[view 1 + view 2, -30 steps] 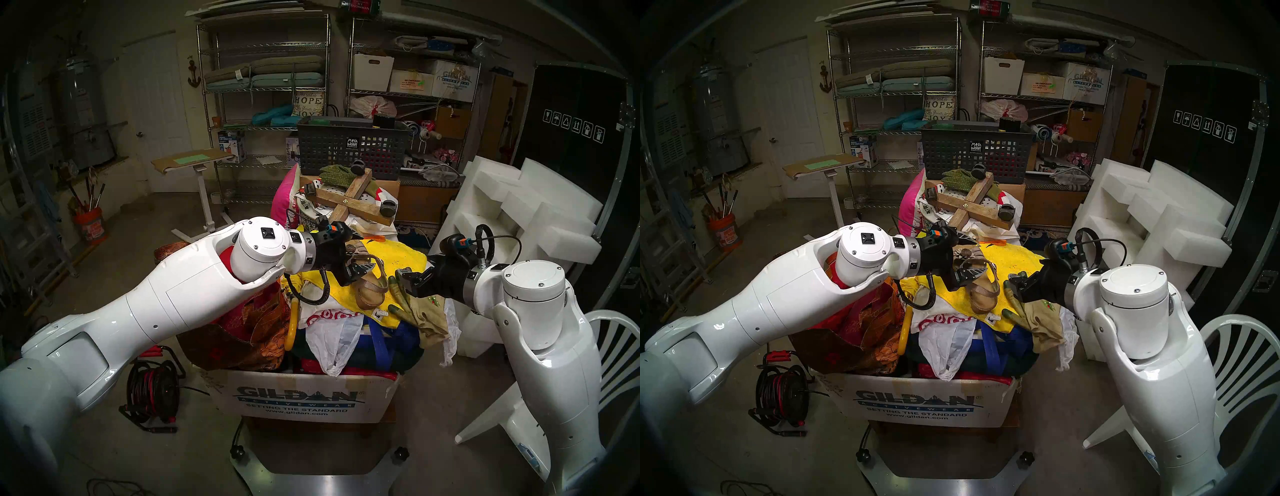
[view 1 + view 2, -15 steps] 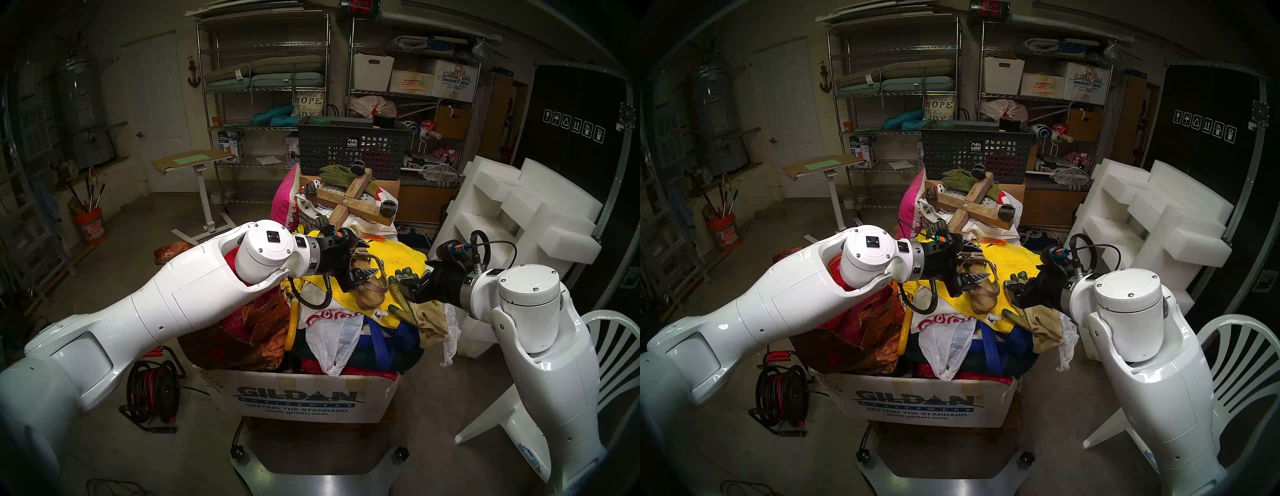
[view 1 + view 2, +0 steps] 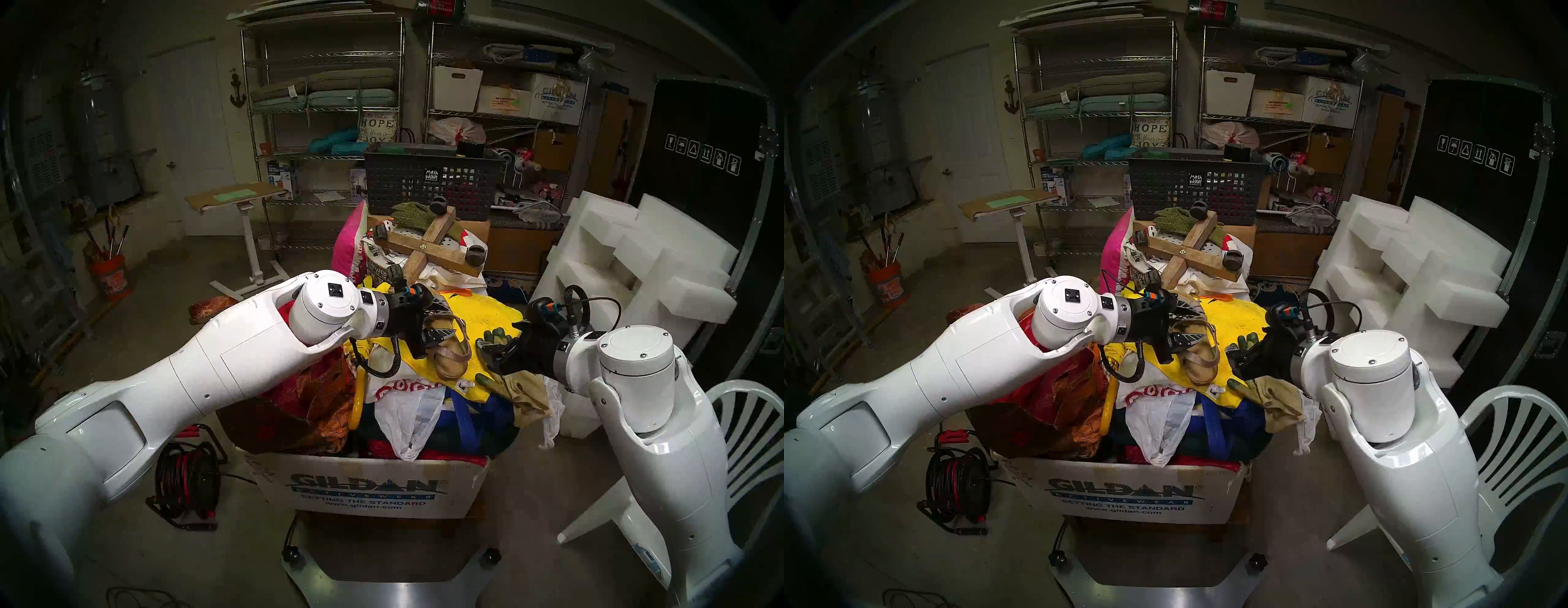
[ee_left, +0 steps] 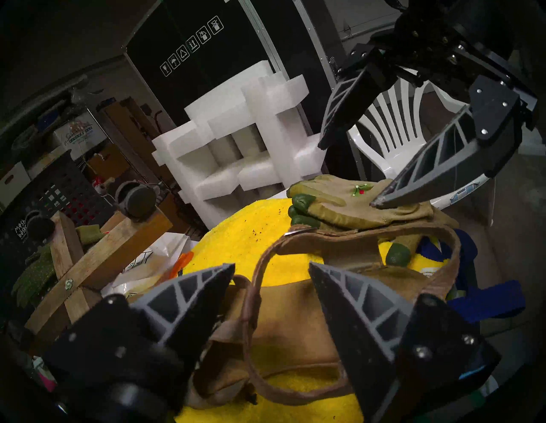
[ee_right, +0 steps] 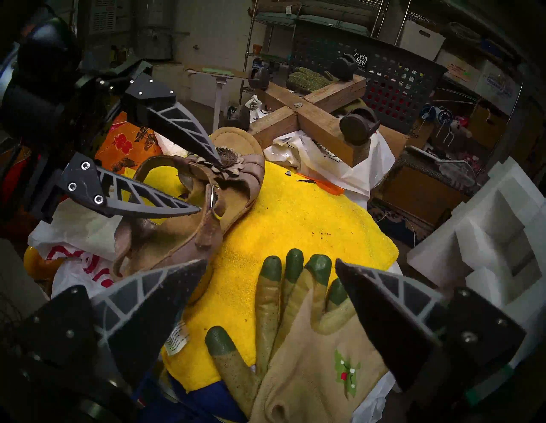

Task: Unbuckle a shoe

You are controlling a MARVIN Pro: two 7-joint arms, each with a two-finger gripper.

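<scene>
As seen from both wrists:
sandal [image 5: 189,203]: on yellow towel [image 5: 295,224], between left gripper [image 5: 208,184] fingers, ungripped
left gripper: agape
right gripper [image 5: 270,267]: agape, over glove [image 5: 310,348]

Head view, frame centre: sandal [image 3: 452,354] lies on towel [image 3: 488,316] topping the heaped box [image 3: 369,488]. Glove [image 3: 515,382] on the same towel, just right of sandal. Left gripper [image 3: 441,327] comes in from frame left, jaws straddling sandal's upper-left end. Right gripper [image 3: 492,354] comes in from frame right, over the glove. Wood cross [image 3: 428,246] behind the towel, basket [image 3: 428,180] above that. Foam blocks [image 3: 636,254] right, cable reel [image 3: 186,479] lower left on floor.
</scene>
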